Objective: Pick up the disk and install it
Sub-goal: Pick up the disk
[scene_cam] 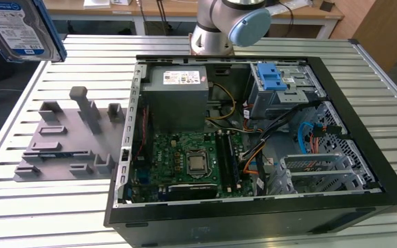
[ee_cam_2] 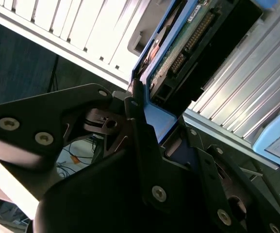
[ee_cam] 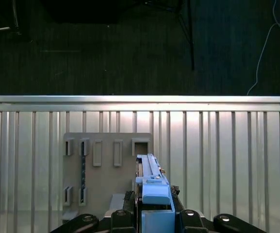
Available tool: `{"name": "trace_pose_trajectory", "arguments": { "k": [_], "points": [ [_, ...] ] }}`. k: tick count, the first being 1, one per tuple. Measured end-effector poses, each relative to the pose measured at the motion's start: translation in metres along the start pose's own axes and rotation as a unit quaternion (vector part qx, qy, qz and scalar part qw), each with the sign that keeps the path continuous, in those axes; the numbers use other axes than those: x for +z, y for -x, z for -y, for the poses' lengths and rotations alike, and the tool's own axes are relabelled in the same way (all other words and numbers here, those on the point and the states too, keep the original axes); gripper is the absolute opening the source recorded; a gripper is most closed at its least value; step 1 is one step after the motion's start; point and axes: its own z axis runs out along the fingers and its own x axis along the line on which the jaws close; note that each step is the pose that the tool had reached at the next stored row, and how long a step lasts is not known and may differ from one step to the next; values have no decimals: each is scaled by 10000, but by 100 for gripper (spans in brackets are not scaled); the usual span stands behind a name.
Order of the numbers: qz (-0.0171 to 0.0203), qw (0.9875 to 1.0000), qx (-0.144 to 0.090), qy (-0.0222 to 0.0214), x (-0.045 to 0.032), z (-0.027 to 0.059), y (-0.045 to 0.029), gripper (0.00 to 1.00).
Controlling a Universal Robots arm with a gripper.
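The disk [scene_cam: 19,28], silver with a white-and-blue label and a blue bracket, hangs in the air at the exterior view's upper left, above the table's corner. In the first wrist view the disk [ee_cam: 152,187] is seen edge-on, high over the grey holder plate [ee_cam: 106,165]. My gripper [ee_cam: 154,216] is shut on the disk, its black fingers [ee_cam: 123,216] pressing the blue bracket from both sides. The second wrist view shows the disk's green circuit-board side [ee_cam_2: 188,39] and my gripper [ee_cam_2: 154,131] clamped on the bracket.
The open computer case [scene_cam: 364,119] lies on the slatted metal table [scene_cam: 47,206], with a grey power-supply box [scene_cam: 178,93], a motherboard [scene_cam: 192,160] and a drive cage with a blue latch [scene_cam: 278,80]. The grey holder plate [scene_cam: 67,139] lies beside the case. The arm's base [scene_cam: 226,23] stands behind it.
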Motion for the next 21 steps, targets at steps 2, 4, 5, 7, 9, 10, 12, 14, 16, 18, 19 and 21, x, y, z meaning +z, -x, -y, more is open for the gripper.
{"name": "trace_pose_trajectory", "arguments": {
  "k": [2, 4, 5, 7, 9, 10, 12, 14, 16, 18, 19, 21],
  "points": [
    [0, 10000, 0, 0, -41, -1, 1, 36],
    [0, 10000, 0, 1, -86, -2, 3, 36],
    [0, 10000, 0, 0, -109, -3, 4, 36],
    [0, 10000, 0, 0, -156, -4, 5, 36],
    [0, 10000, 0, 1, -206, -5, 6, 36],
    [0, 10000, 0, 1, -231, -5, 7, 36],
    [0, 10000, 0, 1, -280, -6, 9, 36],
    [0, 10000, 0, 1, -332, -8, 10, 36],
    [0, 10000, 0, 0, -380, -9, 12, 36],
    [0, 10000, 0, 1, -399, -9, 12, 36],
    [0, 10000, 0, 0, -399, -9, 12, 36],
    [0, 10000, 0, 0, -400, -9, 12, 36]
  ]
}}
